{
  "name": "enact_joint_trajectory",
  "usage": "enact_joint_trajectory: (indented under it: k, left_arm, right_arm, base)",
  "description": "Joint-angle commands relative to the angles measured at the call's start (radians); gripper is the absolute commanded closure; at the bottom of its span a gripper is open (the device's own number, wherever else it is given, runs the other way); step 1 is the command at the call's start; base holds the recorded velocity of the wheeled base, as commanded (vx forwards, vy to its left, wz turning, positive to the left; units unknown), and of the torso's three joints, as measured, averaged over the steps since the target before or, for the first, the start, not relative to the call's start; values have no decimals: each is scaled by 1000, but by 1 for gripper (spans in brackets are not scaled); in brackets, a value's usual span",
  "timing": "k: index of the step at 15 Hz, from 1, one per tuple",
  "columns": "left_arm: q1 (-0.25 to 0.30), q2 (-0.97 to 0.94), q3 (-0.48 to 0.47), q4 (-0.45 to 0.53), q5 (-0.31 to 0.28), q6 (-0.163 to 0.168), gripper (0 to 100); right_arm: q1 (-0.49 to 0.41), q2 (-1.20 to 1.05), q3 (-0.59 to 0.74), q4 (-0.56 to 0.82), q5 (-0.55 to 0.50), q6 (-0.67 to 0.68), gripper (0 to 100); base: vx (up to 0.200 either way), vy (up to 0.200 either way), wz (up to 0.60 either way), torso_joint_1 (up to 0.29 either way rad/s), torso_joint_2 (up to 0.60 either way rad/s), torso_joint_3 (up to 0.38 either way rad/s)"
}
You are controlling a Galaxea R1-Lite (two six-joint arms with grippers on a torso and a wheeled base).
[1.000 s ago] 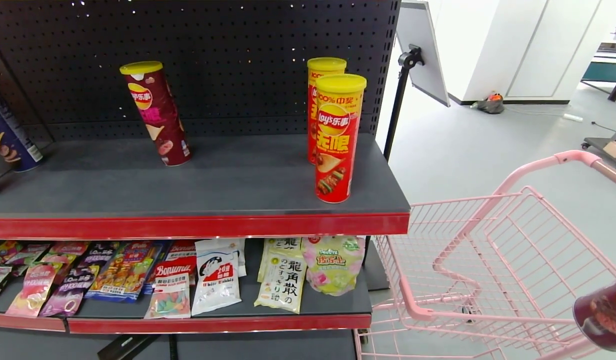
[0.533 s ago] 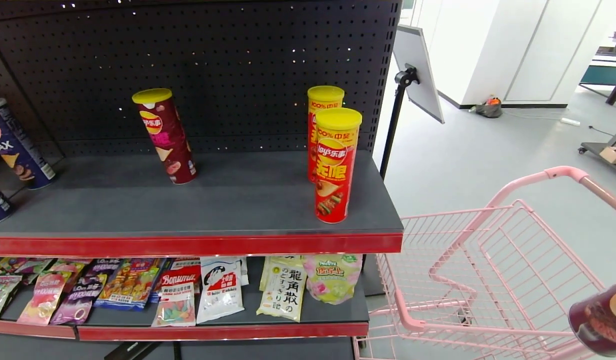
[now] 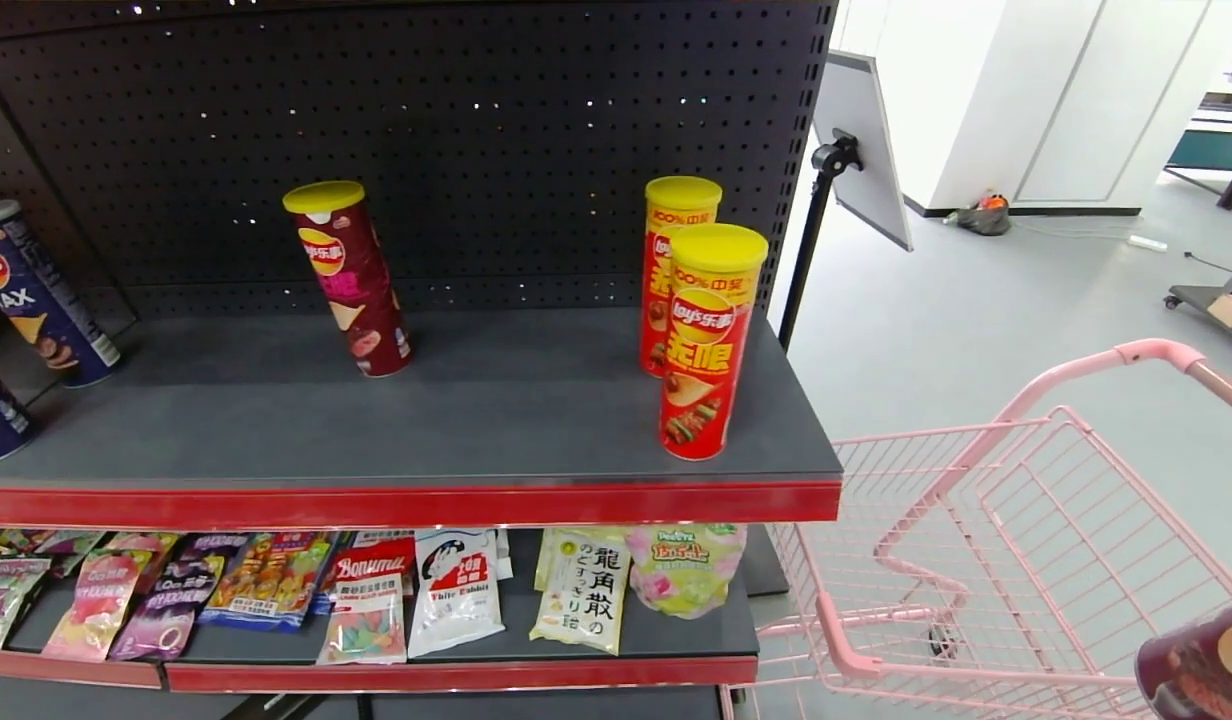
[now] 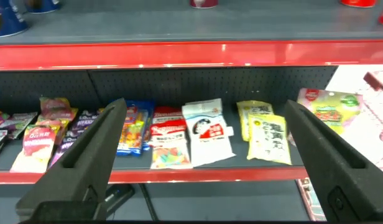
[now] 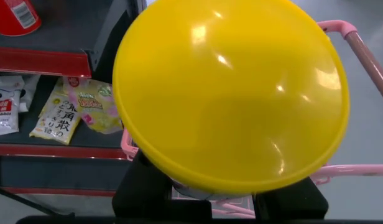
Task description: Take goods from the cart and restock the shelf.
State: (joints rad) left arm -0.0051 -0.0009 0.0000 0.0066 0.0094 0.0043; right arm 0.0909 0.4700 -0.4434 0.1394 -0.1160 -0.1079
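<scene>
A maroon chip can with a yellow lid (image 5: pixel 232 93) sits in my right gripper (image 5: pixel 210 194), which is shut on its body just under the lid. The same can (image 3: pixel 1198 665) shows at the lower right, over the pink cart (image 3: pixel 1016 422). On the upper shelf (image 3: pixel 476 420) stand a matching maroon can (image 3: pixel 351 280), tilted, and two yellow-red cans (image 3: pixel 711 340) at the right end. My left gripper (image 4: pixel 204 109) is open and holds nothing, level with the lower shelf's snack bags (image 4: pixel 207 130).
Blue chip cans (image 3: pixel 36 290) stand at the upper shelf's left end. Between the maroon can and the yellow-red cans the shelf is bare. Several snack bags (image 3: pixel 456 590) line the lower shelf. A board on a black stand (image 3: pixel 861 150) rises right of the shelf.
The head camera has moved, so the whole scene sits lower and further right in the picture. The held maroon can stays at the lower right corner, a little lower.
</scene>
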Motion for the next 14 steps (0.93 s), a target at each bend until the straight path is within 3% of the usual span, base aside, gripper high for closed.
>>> enact_joint_trajectory:
  k: [1, 14]
  left_arm:
    - [1, 1, 0, 0, 0, 0, 0]
    - [1, 1, 0, 0, 1, 0, 0]
  right_arm:
    - [1, -11, 3, 0, 1, 0, 100]
    - [3, -44, 5, -1, 1, 5, 100]
  base:
    - [0, 200, 0, 2, 7, 7]
    - [0, 200, 0, 3, 1, 2]
